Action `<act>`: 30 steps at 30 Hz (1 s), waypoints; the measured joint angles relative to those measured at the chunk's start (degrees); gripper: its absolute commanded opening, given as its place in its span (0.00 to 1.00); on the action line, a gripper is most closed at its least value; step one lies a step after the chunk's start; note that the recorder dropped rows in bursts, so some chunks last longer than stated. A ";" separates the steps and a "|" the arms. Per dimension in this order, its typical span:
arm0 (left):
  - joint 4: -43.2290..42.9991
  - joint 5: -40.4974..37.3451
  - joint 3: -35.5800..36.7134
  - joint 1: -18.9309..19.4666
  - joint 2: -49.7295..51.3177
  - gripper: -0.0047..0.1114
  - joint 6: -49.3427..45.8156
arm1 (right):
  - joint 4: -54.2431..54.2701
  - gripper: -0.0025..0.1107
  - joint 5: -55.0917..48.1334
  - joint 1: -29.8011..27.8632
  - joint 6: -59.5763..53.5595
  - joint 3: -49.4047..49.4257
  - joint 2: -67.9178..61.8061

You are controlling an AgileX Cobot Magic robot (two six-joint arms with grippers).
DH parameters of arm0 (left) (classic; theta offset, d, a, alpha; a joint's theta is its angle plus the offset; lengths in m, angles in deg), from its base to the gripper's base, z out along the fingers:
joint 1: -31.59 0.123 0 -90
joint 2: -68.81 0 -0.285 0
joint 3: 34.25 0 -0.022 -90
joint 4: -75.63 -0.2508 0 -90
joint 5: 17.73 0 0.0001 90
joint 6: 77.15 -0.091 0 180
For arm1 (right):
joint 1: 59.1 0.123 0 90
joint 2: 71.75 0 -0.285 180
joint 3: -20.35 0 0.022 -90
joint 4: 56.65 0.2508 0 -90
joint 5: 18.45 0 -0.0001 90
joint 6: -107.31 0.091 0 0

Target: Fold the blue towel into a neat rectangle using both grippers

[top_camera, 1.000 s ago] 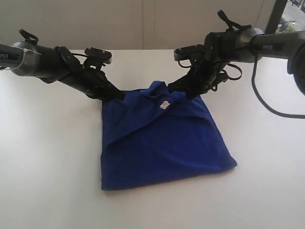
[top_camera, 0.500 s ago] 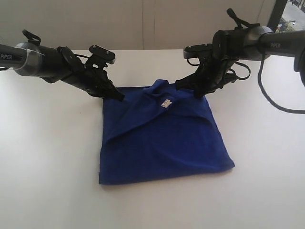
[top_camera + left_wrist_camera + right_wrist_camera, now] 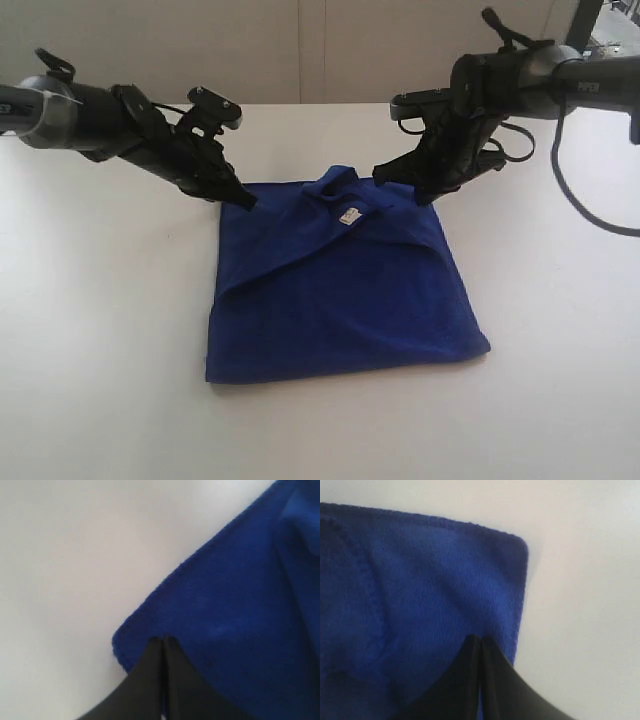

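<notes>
The blue towel (image 3: 340, 290) lies folded on the white table (image 3: 100, 330), with a diagonal crease and a bump along its far edge. A small white tag (image 3: 347, 215) shows near that edge. My left gripper (image 3: 243, 200) is shut, its tips pressed together above the towel's far left corner; the left wrist view shows the gripper (image 3: 163, 639) shut above the towel (image 3: 240, 605) just inside the rounded corner. My right gripper (image 3: 420, 195) is shut at the far right corner; the right wrist view shows the gripper (image 3: 481, 639) closed above the towel (image 3: 420, 580) near its hem.
Both black arms reach in low from the back left and back right. A black cable (image 3: 580, 210) loops down from the right arm. Bare white tabletop surrounds the towel, and a pale wall (image 3: 300, 50) stands behind the table.
Both grippers have drawn back toward the far side and slightly outward. The towel's far edge went with them, and its near edge slid a little away.
</notes>
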State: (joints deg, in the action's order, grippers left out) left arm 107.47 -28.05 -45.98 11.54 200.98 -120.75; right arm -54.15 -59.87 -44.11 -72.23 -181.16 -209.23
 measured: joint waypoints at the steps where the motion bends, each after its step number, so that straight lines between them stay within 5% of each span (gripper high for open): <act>1: 0.00 -1.42 0.00 0.10 -1.33 0.04 0.00 | 0.00 0.02 -1.07 0.00 0.27 0.00 1.09; 7: -0.78 -12.23 0.00 1.56 -10.42 0.04 3.68 | 0.00 0.02 -5.24 0.00 0.90 2.63 9.82; 15: -15.55 -30.79 4.80 3.09 -18.02 0.04 27.27 | -0.04 0.02 -3.60 1.28 1.00 20.50 22.81; 23: -12.71 -25.65 21.86 -2.88 -23.76 0.04 30.19 | 1.65 0.02 0.11 4.53 1.00 35.32 27.87; 30: -9.57 -17.93 28.63 -9.71 -24.22 0.04 30.68 | 1.86 0.02 4.36 6.36 1.00 40.16 27.90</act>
State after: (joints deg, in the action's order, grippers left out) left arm 97.90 -45.97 -17.35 1.83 176.77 -90.06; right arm -52.29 -55.51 -37.76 -71.23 -141.00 -181.33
